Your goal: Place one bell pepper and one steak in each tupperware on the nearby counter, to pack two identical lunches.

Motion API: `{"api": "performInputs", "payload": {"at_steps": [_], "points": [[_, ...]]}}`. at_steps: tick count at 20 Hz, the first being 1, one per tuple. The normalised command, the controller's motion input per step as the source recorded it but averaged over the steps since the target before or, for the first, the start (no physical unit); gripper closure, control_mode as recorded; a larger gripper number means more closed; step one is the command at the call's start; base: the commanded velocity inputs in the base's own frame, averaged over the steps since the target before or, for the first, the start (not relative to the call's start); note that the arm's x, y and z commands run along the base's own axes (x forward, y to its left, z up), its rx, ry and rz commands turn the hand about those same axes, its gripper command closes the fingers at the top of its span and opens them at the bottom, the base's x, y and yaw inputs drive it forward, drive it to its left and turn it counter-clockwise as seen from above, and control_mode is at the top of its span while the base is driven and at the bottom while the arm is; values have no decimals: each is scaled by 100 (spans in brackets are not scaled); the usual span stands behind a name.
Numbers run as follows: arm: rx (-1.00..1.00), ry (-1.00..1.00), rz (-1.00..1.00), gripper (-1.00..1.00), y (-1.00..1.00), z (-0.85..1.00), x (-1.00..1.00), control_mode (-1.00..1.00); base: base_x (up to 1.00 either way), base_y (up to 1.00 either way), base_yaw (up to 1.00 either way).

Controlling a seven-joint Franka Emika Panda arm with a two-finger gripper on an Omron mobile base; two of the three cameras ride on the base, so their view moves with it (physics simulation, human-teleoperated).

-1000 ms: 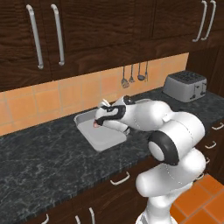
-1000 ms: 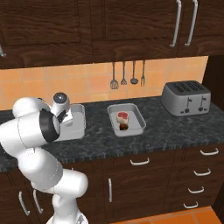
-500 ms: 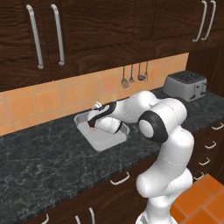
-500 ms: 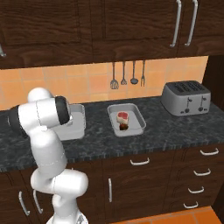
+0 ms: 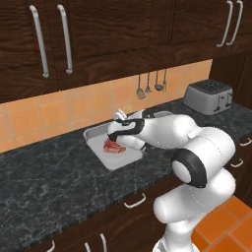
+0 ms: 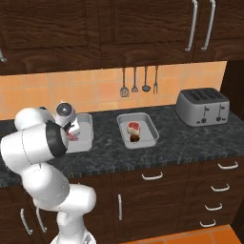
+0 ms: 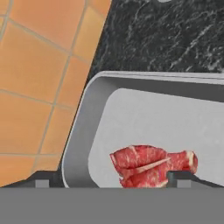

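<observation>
claw (image 7: 109, 179) newly spread, steak (image 7: 151, 165) loose in tupperware (image 7: 81, 131) on black counter (image 5: 44, 187)

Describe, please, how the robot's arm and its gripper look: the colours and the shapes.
The arm is made of glossy white, rounded segments, thick and bulbous, joined by dark, almost black rings at the joints. It rises from a white rounded base. No cables or markings are visible. The gripper has two small dark grey fingertips, blocky with flat tops; the hand above them is white with a dark band.
</observation>
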Motion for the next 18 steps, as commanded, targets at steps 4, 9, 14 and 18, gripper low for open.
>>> {"api": "performInputs", "payload": {"at_steps": [4,9,14,18], "points": [[-3,10,4,-100,-34,87,-53,-100,0,0,0],[-21,8,26,-100,-26,90,-61,-100,0,0,0],[-44,3,31,-100,-51,28,-92,-100,0,0,0],[-40,-11,26,-100,-69,0,-100,-100,0,0,0]]}}
